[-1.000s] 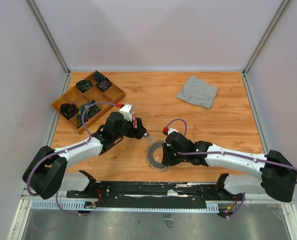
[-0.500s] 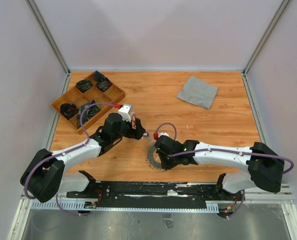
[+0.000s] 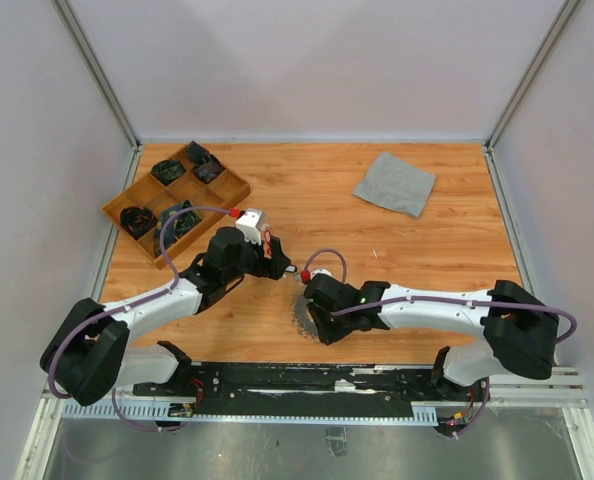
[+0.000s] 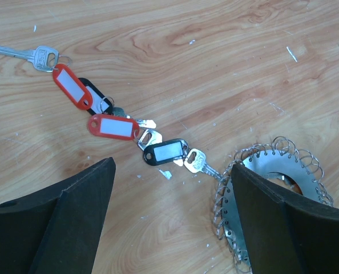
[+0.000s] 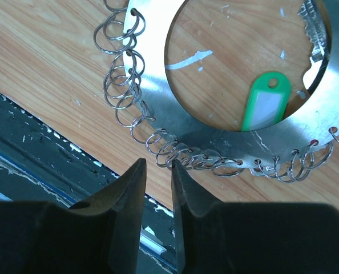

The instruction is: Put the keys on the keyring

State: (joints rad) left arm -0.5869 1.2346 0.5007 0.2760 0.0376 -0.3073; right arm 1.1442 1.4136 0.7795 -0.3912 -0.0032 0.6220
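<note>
A chain of keys with two red tags and black tags lies on the wood, running diagonally to the keyring, whose rim is fringed with small wire loops. My left gripper is open and empty, straddling the lower end of the chain and the ring's left edge. In the right wrist view the keyring lies flat, with a green-tagged key inside its hole. My right gripper is nearly shut with a narrow gap, empty, just off the ring's near rim loops. In the top view both grippers meet at the keyring.
A wooden compartment tray with dark items stands at the back left. A grey cloth square lies at the back right. The table's near edge and black rail run just in front of the right gripper.
My right arm has turned a little, lowering its gripper over the keyring's near side. My left gripper has stayed in place.
</note>
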